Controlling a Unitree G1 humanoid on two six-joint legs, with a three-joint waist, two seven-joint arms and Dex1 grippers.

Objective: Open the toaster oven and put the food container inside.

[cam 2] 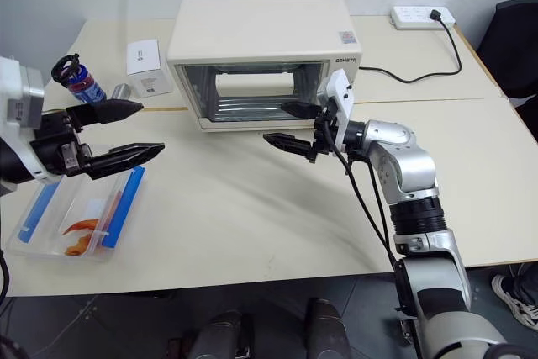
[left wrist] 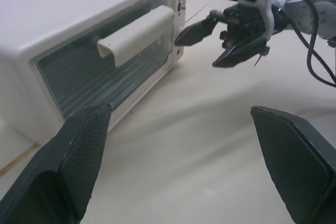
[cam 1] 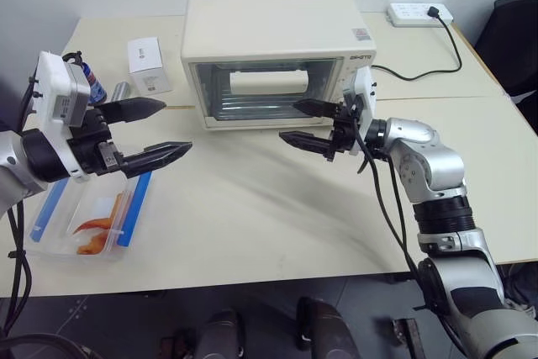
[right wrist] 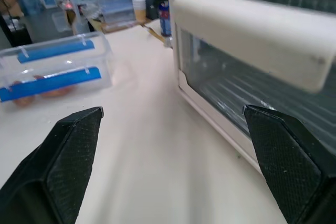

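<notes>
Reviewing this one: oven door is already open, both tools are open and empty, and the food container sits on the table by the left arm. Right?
Not quite. The toaster oven door is shut, its handle flat against the glass, as the left wrist view shows. The rest holds: the left tool and right tool are open and empty, and the food container sits on the table by the left arm.
</notes>
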